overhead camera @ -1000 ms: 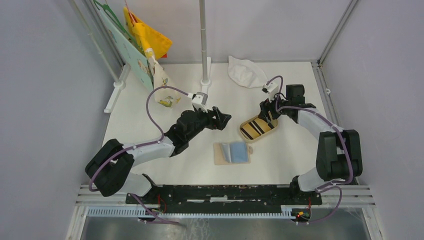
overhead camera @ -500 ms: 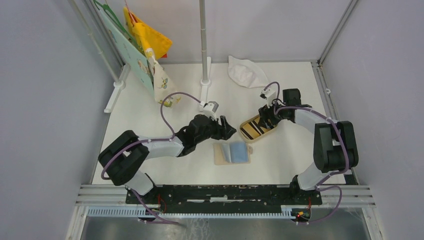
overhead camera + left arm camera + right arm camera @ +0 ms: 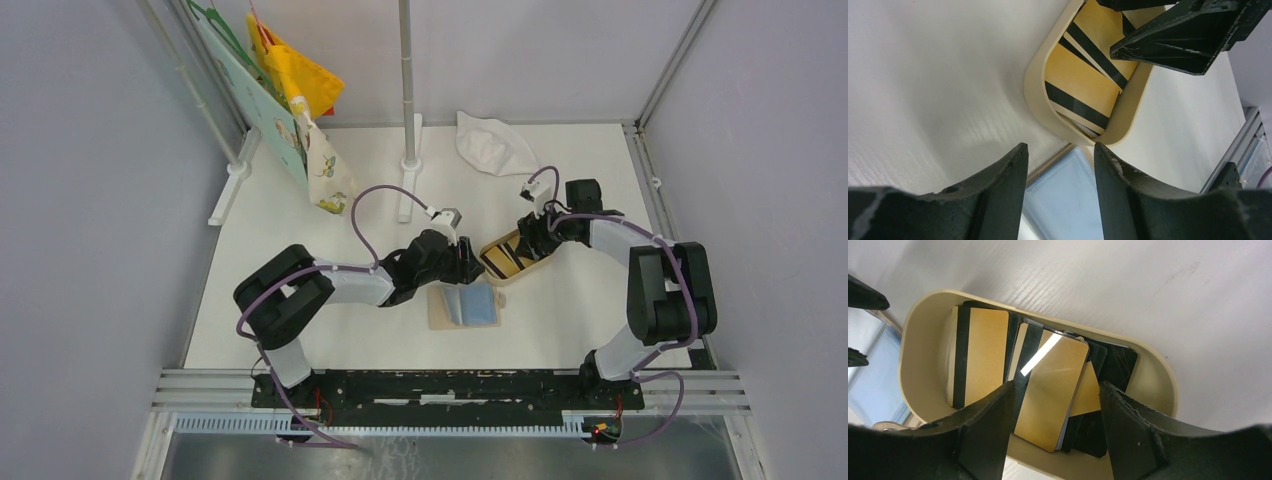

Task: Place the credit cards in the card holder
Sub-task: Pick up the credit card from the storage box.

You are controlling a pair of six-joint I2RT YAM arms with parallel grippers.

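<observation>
1. The credit cards [image 3: 980, 350], orange with black stripes plus some black ones, lie overlapping in a tan oval tray [image 3: 913, 340] on the desk [image 3: 580, 310].
2. The card holder [image 3: 466, 305] lies open, blue lining up, just beside the tray's near-left end.
3. The left claw [image 3: 1060, 150] hovers over the holder's far edge, released, with nothing between its jaws.
4. The right claw [image 3: 1056, 385] hangs above the tray, released, jaws spread over the cards and holding none.

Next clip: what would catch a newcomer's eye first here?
The tan oval tray mid-table, piled with gold and black credit cards, with the right gripper open right above it. The left gripper, also open, points at the tray's end, over the edge of the open card holder, blue lining up. A yellow bag hangs back left.
</observation>
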